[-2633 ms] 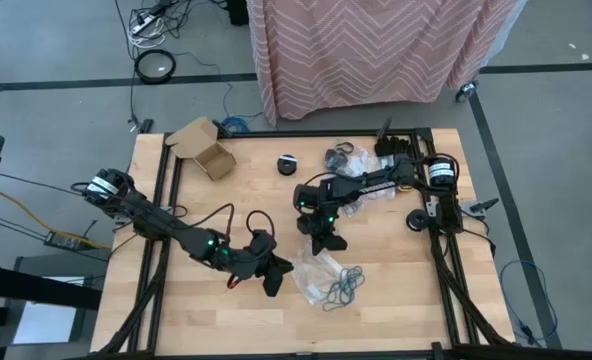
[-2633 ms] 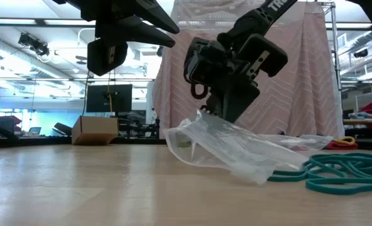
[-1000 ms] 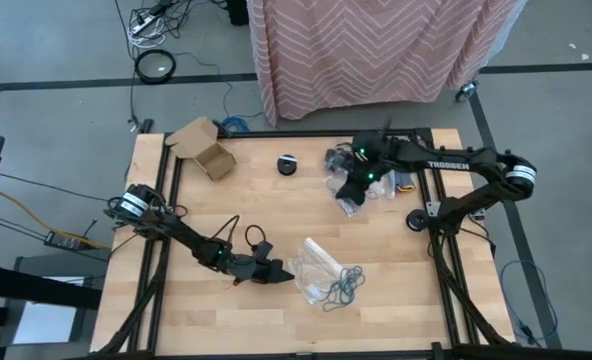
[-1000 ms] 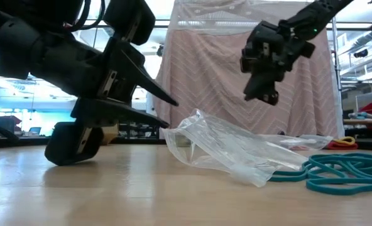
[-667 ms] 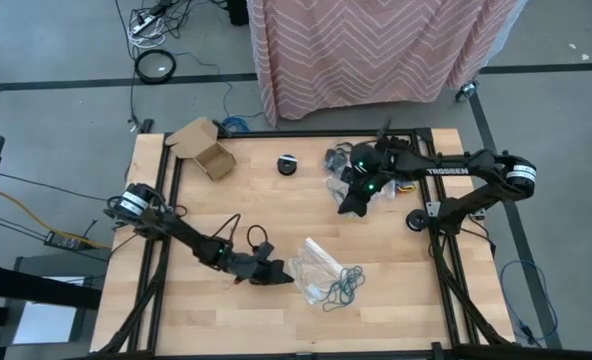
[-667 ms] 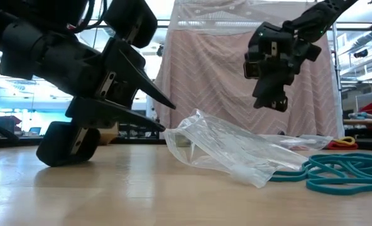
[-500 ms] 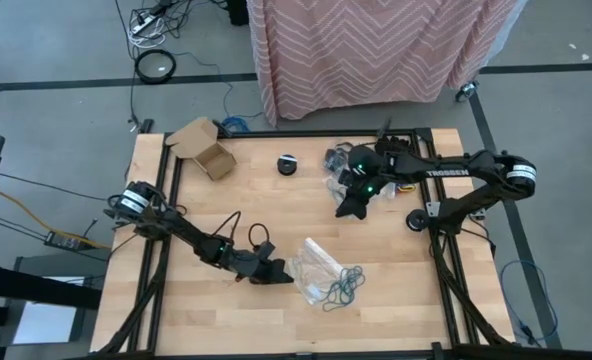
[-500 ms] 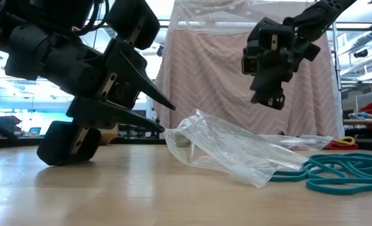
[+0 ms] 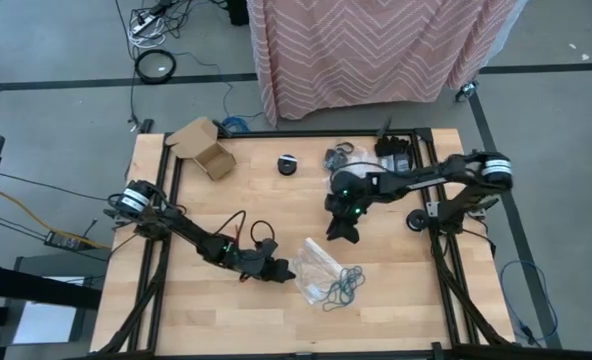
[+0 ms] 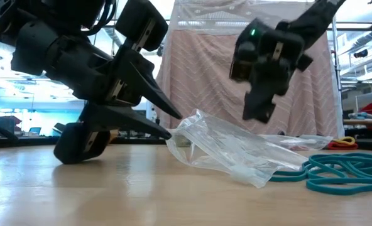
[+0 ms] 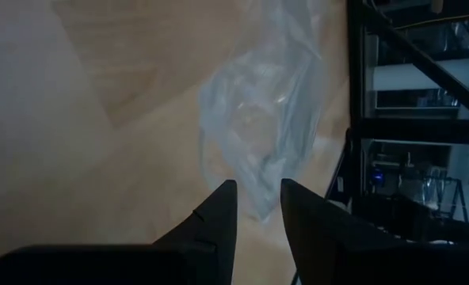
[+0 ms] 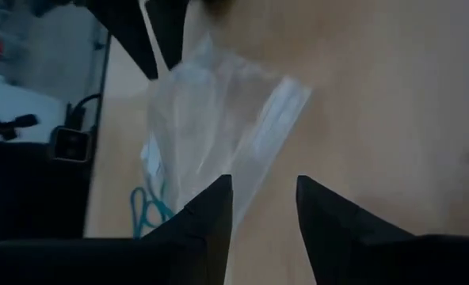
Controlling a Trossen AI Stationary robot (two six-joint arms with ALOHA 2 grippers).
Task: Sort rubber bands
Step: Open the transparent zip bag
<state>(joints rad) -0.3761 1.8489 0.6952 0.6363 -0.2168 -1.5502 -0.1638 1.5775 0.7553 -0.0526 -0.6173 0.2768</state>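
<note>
Left gripper (image 9: 285, 271) and right gripper (image 9: 338, 233), jaws apart, flank a clear bag (image 9: 316, 262); teal rubber bands (image 9: 345, 287) lie beside it.

A robotics lab or open research workspace: a wooden workbench (image 9: 216, 330) framed by black metal rails (image 9: 167, 200) stands on a grey concrete floor (image 9: 56, 100) marked with dark tape lines. Loose cables (image 9: 151, 20) and a power strip lie on the floor beyond the bench's far left corner. A pink chevron-patterned cloth (image 9: 376, 50) drapes over wheeled furniture behind the far edge. Across the bench, the low view takes in computer monitors (image 10: 107, 97), long desks and exposed ceiling fixtures (image 10: 32, 43) in a brightly lit, open-plan room.
</note>
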